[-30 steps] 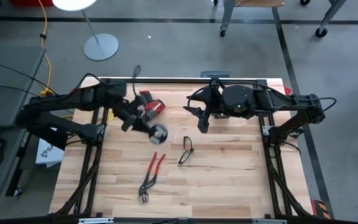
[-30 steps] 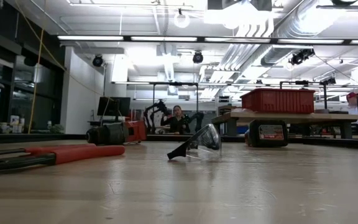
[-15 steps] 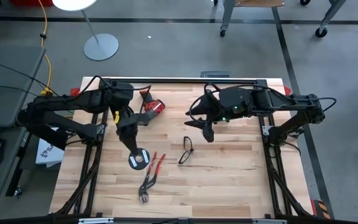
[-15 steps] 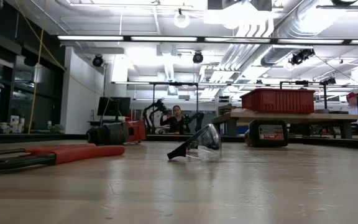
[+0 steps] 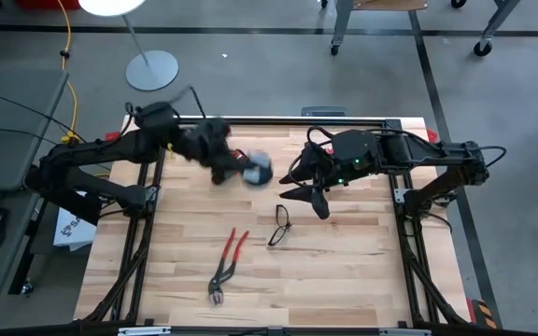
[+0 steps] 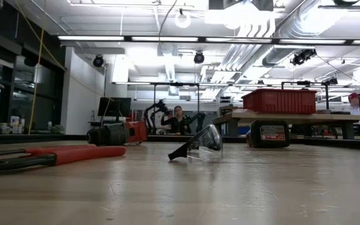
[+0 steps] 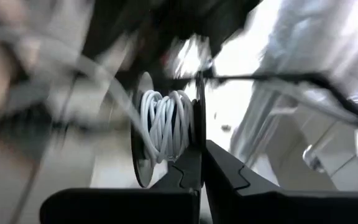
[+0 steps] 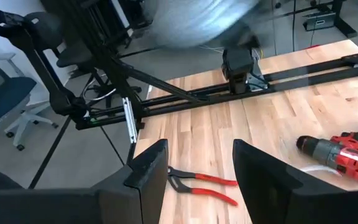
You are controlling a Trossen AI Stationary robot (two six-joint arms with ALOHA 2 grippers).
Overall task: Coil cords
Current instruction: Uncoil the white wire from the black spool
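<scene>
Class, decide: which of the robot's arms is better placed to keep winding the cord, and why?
Left. Its hand is shut on the spool, already wrapped in white cord. The right hand is open, holding nothing.

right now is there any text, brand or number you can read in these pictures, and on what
None can be read.
The label on the black box on the table in the low view is too small to read.
The markings on the red drill are too blurred to read.
The spool, shut in the left gripper, shows white cord and no lettering.
</scene>
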